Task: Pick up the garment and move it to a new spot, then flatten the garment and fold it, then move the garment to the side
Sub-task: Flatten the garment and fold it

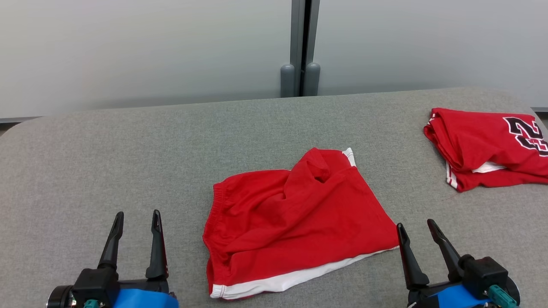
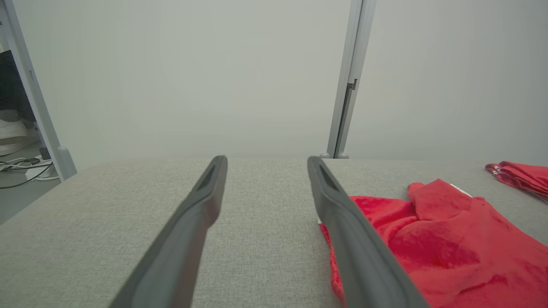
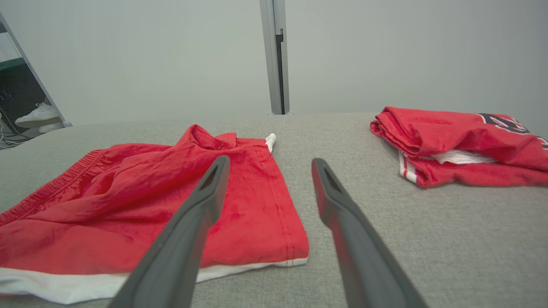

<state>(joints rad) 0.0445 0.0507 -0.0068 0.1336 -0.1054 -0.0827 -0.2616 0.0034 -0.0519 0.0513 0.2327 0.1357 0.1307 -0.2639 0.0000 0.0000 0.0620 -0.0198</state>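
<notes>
Flanking rumpled shorts (image 1: 295,218) at twelve o'clock, left gripper (image 1: 138,213) and right gripper (image 1: 414,223) hang released, empty: pickup or flattening stage.

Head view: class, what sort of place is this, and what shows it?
Probably an indoor lab or test room: a grey fabric-covered table, pale partition panels behind it, red shorts and a folded jersey.
</notes>
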